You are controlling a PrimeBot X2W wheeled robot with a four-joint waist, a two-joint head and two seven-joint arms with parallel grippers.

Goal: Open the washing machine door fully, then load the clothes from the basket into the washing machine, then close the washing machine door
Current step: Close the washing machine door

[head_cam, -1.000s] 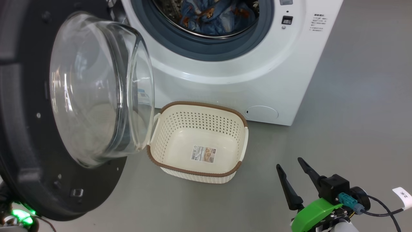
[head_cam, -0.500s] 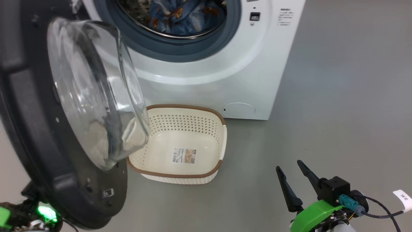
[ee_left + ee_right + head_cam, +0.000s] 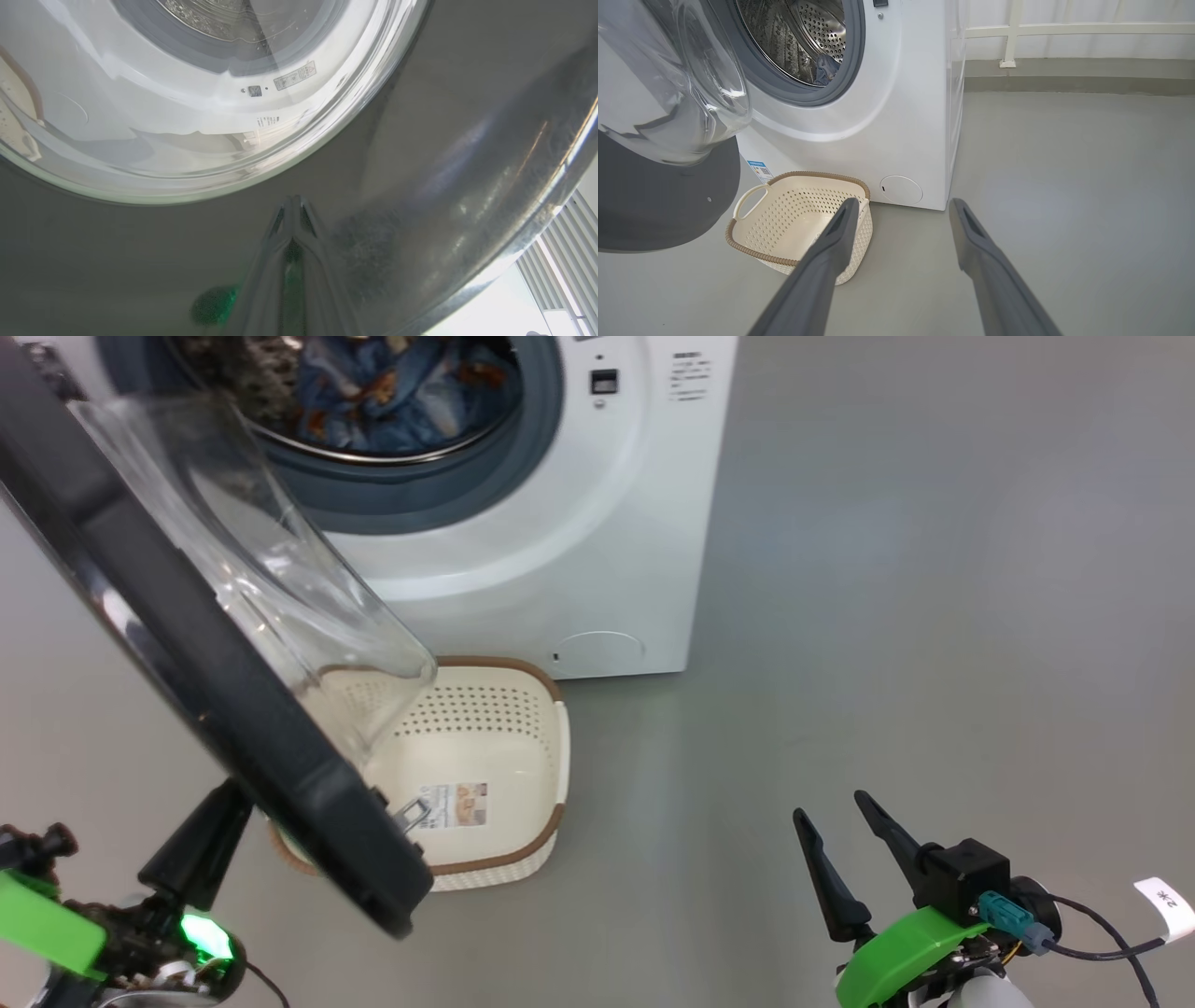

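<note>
The washing machine stands at the upper left with its door swung partway, black rim edge-on, the glass bowl facing the drum. Blue printed clothes lie in the drum, and the right wrist view catches a bit of the clothes. The cream basket sits on the floor below the door, with just a label on its bottom. My left gripper is shut, its tips against the door's outer dark face. My right gripper hangs open over bare floor, right of the basket.
Grey floor stretches to the right of the machine. A low wall and white railing run behind it. The round service cap sits low on the machine's front.
The door has swung from face-on to edge-on, toward the machine. My left gripper has come into view behind it. The head camera has turned, shifting the scene left. The right gripper has moved sideways.
</note>
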